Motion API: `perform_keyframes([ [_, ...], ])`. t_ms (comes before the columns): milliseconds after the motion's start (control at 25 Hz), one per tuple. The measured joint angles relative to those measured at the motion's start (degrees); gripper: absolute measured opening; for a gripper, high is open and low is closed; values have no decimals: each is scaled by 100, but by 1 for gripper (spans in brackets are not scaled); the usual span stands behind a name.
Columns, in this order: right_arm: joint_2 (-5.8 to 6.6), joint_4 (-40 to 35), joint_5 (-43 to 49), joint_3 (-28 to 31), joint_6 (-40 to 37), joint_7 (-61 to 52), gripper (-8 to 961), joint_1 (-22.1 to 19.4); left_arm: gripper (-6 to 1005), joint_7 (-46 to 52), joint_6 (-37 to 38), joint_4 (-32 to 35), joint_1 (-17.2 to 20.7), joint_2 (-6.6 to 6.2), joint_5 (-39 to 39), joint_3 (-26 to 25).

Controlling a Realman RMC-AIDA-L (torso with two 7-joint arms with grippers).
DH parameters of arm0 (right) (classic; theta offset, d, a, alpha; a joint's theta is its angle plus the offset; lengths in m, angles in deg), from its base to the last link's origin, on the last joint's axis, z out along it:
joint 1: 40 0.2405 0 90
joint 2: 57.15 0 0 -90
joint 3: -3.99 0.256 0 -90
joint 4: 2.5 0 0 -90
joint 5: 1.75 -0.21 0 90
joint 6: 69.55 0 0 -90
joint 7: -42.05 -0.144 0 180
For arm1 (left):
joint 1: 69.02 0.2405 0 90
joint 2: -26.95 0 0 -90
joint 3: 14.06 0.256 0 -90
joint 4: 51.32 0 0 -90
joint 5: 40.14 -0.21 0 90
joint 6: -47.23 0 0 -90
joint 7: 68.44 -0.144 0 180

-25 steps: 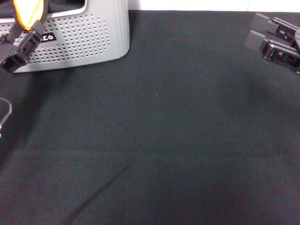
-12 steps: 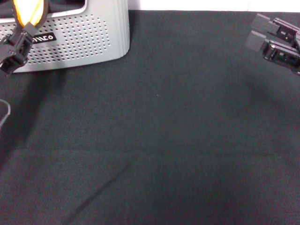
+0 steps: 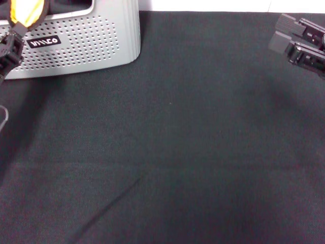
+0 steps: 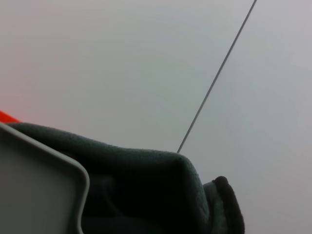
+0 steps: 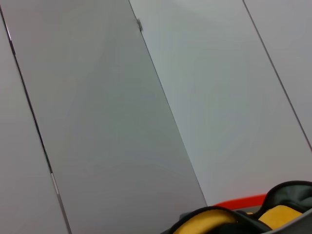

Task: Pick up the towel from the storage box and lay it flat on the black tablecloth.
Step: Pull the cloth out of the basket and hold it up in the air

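The light grey perforated storage box (image 3: 86,43) stands at the far left on the black tablecloth (image 3: 177,142). The towel (image 3: 28,12), yellow-orange with a black hem, hangs in a bunch over the box's front wall. My left gripper (image 3: 15,31) is shut on its lower end, at the frame's left edge. The left wrist view shows the towel's grey side (image 4: 146,185) beside the box rim (image 4: 53,165). The right wrist view shows a bit of the yellow towel (image 5: 275,214) far off. My right gripper (image 3: 277,34) hovers open and empty at the far right.
The tablecloth covers the whole table, with a faint crease (image 3: 111,203) near the front left. A white wall (image 3: 228,5) runs behind the table's far edge.
My left gripper has moved left and a little up with the towel, uncovering the box's black label. My right gripper has drifted slightly to the right.
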Motion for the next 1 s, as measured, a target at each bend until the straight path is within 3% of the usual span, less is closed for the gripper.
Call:
perform_keyframes([
  [200,2,0,-3,0,0,3,766,0,24,176,17,-2,-10,11,6,3],
  [400,2,1,-6,0,1,3,767,-19,22,427,189,-2,0,14,6,15],
  [720,2,8,-8,0,9,-15,767,-18,20,1089,1846,127,188,-28,353,-1],
  [1000,-4,33,-8,0,8,3,767,26,19,2386,2628,847,273,-154,128,61],
])
